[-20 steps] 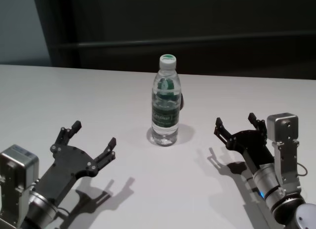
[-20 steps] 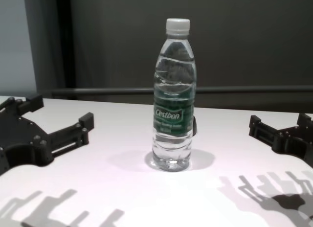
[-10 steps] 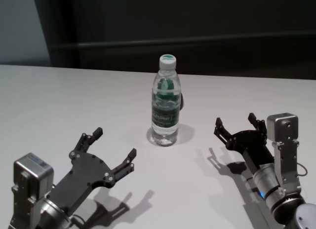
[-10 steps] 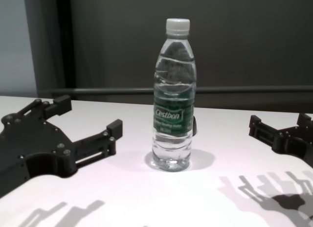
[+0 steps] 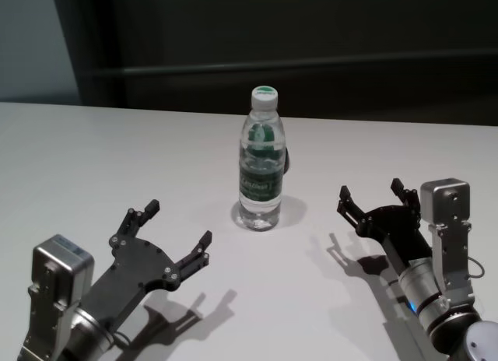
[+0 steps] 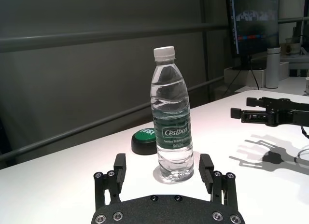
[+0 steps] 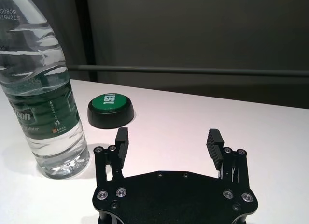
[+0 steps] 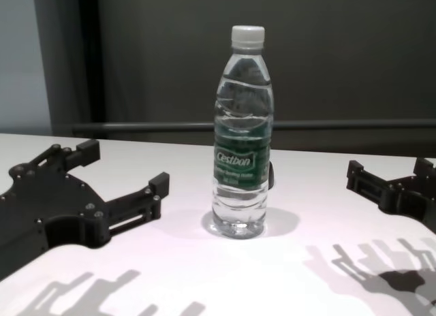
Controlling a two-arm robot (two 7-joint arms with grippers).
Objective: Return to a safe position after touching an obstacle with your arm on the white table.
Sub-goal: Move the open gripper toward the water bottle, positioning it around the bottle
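Note:
The obstacle, a clear water bottle with a white cap and a green Cestbon label, stands upright near the middle of the white table. My left gripper hovers low over the table, short of the bottle and to its left, open and holding nothing. In the left wrist view the bottle stands straight ahead of the open fingers, apart from them. My right gripper rests open to the right of the bottle. In the right wrist view, the bottle stands off to one side of it.
A green push button on a black base sits on the table just behind the bottle. A dark wall with a horizontal rail runs behind the table's far edge. Bare tabletop lies to the far left and between the two arms.
My left gripper has moved to the right and slightly back, with most of that travel in the first half second. The bottle and the right arm have not moved.

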